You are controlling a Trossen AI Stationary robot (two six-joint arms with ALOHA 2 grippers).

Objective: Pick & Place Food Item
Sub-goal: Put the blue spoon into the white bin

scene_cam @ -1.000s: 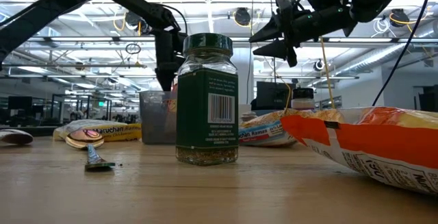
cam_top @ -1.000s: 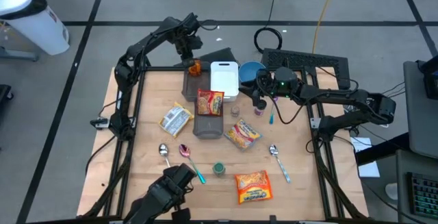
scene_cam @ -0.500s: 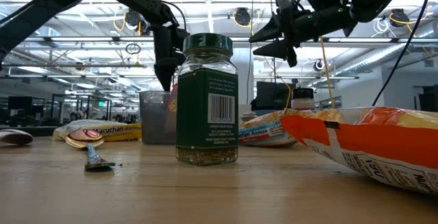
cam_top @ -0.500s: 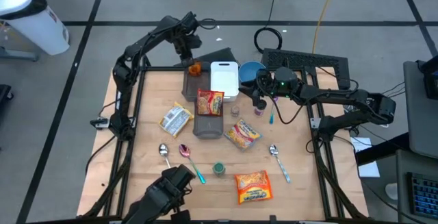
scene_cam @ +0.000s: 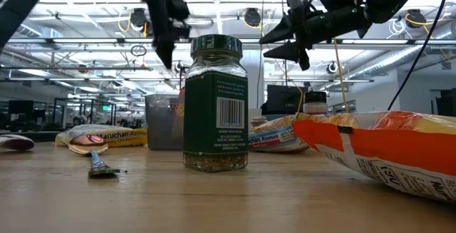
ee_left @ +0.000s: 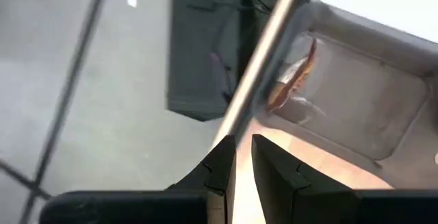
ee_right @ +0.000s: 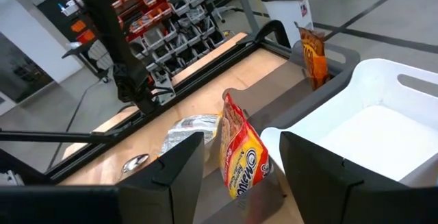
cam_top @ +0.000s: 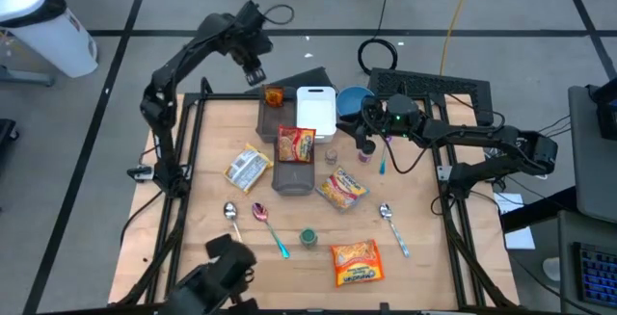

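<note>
Here, the left gripper (cam_top: pixel 253 65) is seen held high beyond the table's far edge, its fingers drawn narrow with nothing between them. The small orange snack packet (cam_top: pixel 274 94) is found standing in the far end of a dark grey plastic tray (cam_top: pixel 262 122), below that gripper and just on its table side; the placing is judged done.

The right gripper (cam_top: pixel 364 140) is held over the table's far right part, just beside a white plastic bin (cam_top: pixel 315 113), with its jaws moderately apart and empty.

Should another food item be wanted, the silver noodle packet (cam_top: pixel 248 168) is judged the likeliest for the left arm. It is laid flat, well apart from the gripper toward the table's front, with its long axis on a diagonal, and the left arm is the nearer. "Maruchan Ramen" can be read on it in the low view. A barcode is carried by the green-lidded glass spice jar (scene_cam: pixel 216 105); its other print cannot be made out.
</note>
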